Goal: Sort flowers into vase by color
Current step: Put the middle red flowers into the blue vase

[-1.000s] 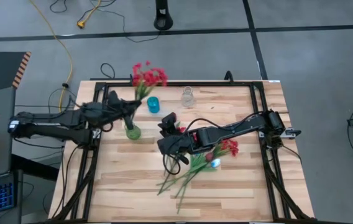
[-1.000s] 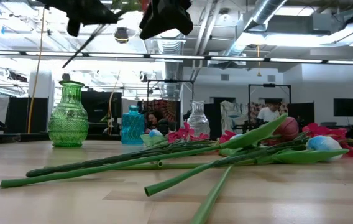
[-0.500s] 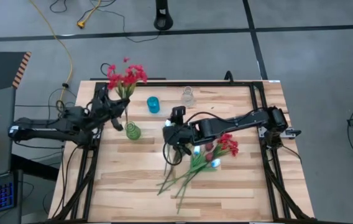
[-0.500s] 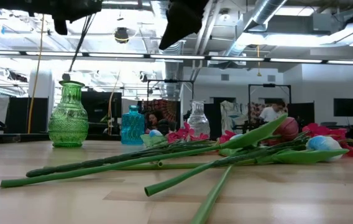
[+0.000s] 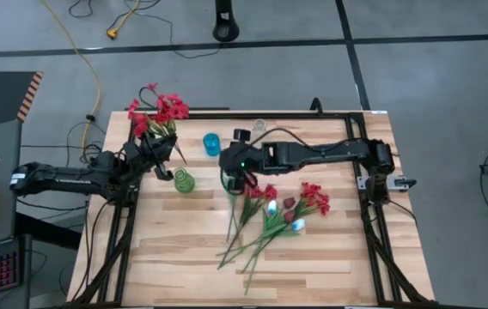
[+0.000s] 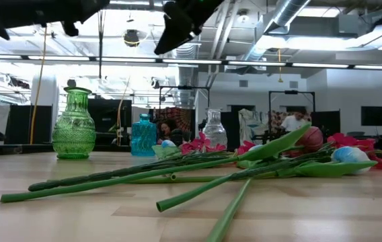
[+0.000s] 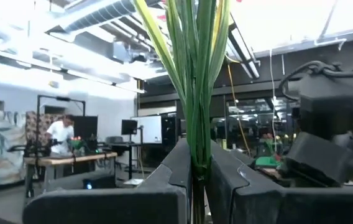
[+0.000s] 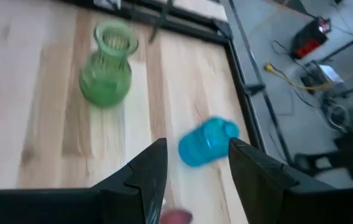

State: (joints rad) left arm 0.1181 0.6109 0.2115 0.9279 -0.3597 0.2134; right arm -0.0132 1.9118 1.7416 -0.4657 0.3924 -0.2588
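Note:
My left gripper (image 5: 156, 148) is shut on a bunch of red flowers (image 5: 158, 110) near the table's far left, above and just left of the green vase (image 5: 184, 181). The blossoms stand above it, and thin stems (image 6: 100, 47) hang below, beside the green vase (image 6: 74, 124). My right gripper (image 5: 227, 170) hovers open and holds nothing, just right of the green vase and the blue vase (image 5: 212, 143). It faces the green vase (image 8: 105, 78) and the blue vase (image 8: 207, 142). More flowers (image 5: 270, 215) lie flat on the table. My left gripper pinches the bunched green stems (image 7: 198, 163) between its two fingers, part-way down their length. The fingers come from the table's left, slanting upward, and lie across the stems. The bunch stands nearly upright, blossoms on top and stem ends hanging free, clear of the table.
A clear glass vase (image 5: 259, 129) stands near the far edge, right of the blue one. Red, maroon and white flowers on long stems (image 6: 177, 176) lie spread across the table's middle. A black frame (image 5: 356, 120) borders the tabletop.
My left gripper has tipped upward and carried the red bunch toward the table's left. The stems have swung from slanting to nearly upright. My right gripper has left the pile of flowers, gone toward the far edge and rolled. It is now just right of the green and blue vases.

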